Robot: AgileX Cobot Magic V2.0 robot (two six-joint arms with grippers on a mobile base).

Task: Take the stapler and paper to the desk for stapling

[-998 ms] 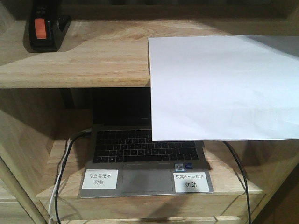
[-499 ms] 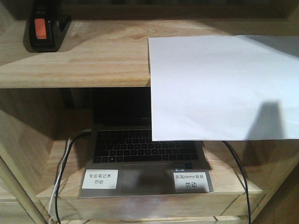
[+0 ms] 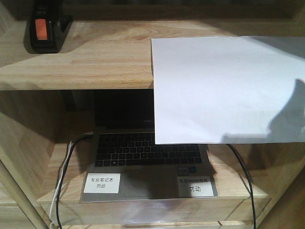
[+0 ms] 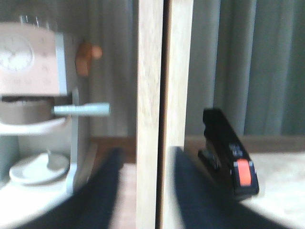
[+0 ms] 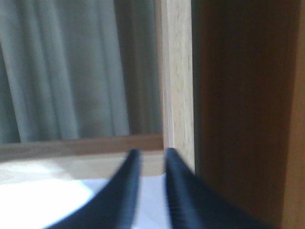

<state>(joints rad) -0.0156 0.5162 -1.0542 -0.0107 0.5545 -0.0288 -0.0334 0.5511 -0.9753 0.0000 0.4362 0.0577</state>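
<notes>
Left wrist view: the left gripper, spread wide and empty, faces a post; the stapler sits on the shelf just right. The right gripper, narrowly parted, is still short of the paper. The left arm should probably shift right, clear of the post, before closing.

A black plastic stapler with an orange-red patch stands at the far left of the upper light wood shelf board. A white rectangular sheet of paper lies on the right, overhanging the near edge, a dark shadow on its lower right corner. Below, an open grey laptop carries two white printed labels, with cables on both sides.
</notes>
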